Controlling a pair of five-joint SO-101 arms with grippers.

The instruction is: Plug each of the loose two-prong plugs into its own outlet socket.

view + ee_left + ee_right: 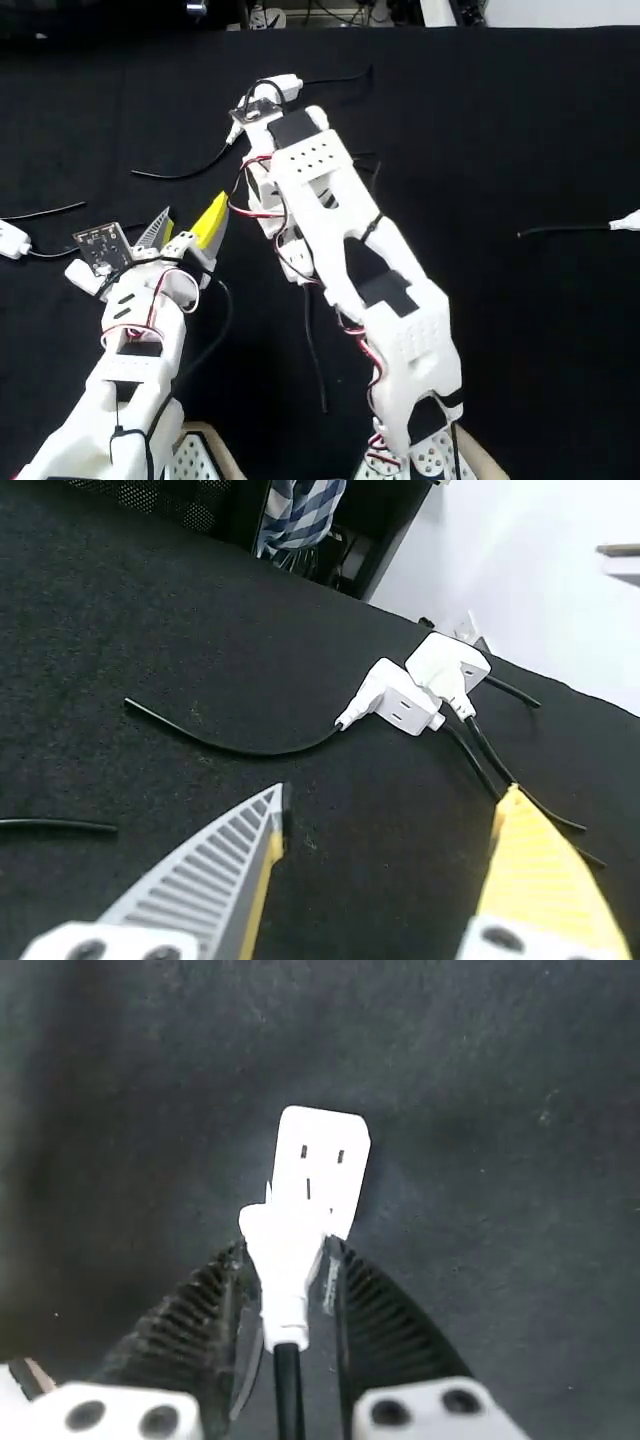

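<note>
The right hand [290, 1255] is clenched on a white plug [285, 1235], one dark finger on each side, with the plug's black cable [288, 1390] running back between them. The plug's front end overlaps the near edge of a white socket [322, 1155] that lies flat on the black surface [520, 1110] with its slots facing up and uncovered. From above, the right arm [350, 260] stretches from the near edge toward the far middle. The left hand [193, 207] sits to its left, released, its grey and yellow fingers spread wide over bare cloth. One white connector [12, 238] lies at the far left edge, and another [625, 222] at the right edge, each on a thin black cable.
</note>
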